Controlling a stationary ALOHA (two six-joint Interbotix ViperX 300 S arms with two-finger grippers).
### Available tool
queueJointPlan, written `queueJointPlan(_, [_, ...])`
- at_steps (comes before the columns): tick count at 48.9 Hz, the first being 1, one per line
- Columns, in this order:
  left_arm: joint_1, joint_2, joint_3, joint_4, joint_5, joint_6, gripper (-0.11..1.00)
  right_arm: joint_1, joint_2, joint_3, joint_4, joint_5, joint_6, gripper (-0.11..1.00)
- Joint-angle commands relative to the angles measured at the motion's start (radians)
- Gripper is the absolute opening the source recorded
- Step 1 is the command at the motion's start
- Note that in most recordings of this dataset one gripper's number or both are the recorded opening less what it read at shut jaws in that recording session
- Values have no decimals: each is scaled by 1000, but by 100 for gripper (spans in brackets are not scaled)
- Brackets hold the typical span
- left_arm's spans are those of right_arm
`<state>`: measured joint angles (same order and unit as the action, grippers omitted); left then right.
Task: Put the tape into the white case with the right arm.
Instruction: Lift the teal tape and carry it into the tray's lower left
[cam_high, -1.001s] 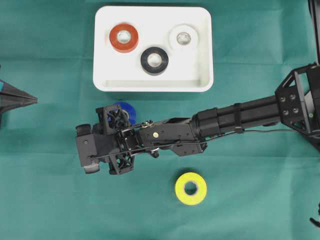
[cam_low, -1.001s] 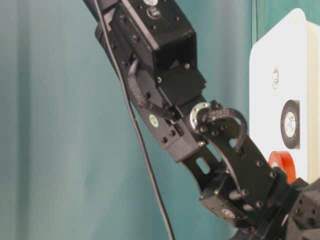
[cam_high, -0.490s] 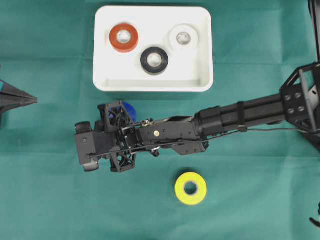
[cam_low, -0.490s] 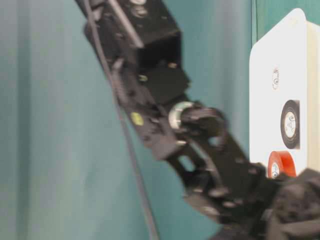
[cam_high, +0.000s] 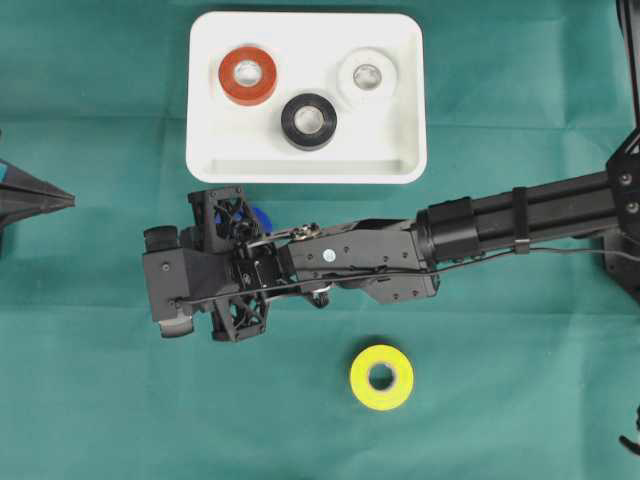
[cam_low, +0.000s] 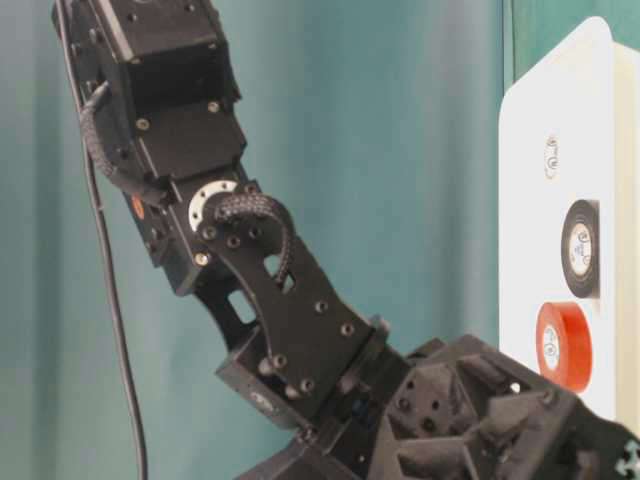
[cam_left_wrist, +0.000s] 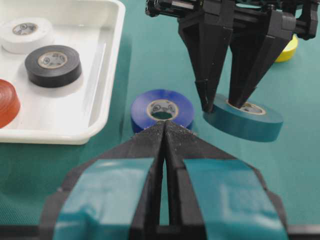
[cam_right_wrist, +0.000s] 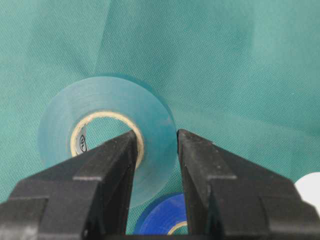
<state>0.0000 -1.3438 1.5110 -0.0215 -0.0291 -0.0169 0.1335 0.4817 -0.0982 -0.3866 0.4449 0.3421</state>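
Note:
The right arm's gripper (cam_left_wrist: 220, 104) points down, shut on the wall of a teal tape roll (cam_left_wrist: 243, 121). One finger is in the hole and the other is against the outer side, as the right wrist view shows (cam_right_wrist: 156, 137). The roll is well off the cloth. From overhead the gripper's body (cam_high: 225, 265) hides this roll. The white case (cam_high: 305, 172) lies just beyond it and holds red (cam_high: 248, 75), black (cam_high: 309, 121) and white (cam_high: 367, 75) rolls. My left gripper (cam_left_wrist: 165, 125) is shut and empty at the left edge (cam_high: 68, 200).
A blue tape roll (cam_left_wrist: 142, 107) lies on the green cloth between the case's near rim and the held roll, and peeks out beside the wrist (cam_high: 262, 214). A yellow roll (cam_high: 381, 377) lies nearer the front. The right forearm (cam_high: 520, 212) spans the right half.
The right wrist has shifted slightly left and toward the case, with the forearm swinging left in the table-level view. The left gripper and the loose rolls have not moved.

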Motion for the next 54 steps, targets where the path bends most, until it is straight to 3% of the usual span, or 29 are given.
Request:
queueJointPlan(1, [2,6,-14,-2,-5,0,0,0,-46,-9,-3,-8,3,0])
queueJointPlan(10, [2,6,-14,-2,-5,0,0,-32,-49,-11,-11,-8,3,0])
queueJointPlan(34, [2,6,-12,-2,-5,0,0,-252,-64,-17,-17,-35,2,0])
queueJointPlan(54, [3,6,-12,-2,-5,0,0,-290,-95,28,-17,18,2,0])
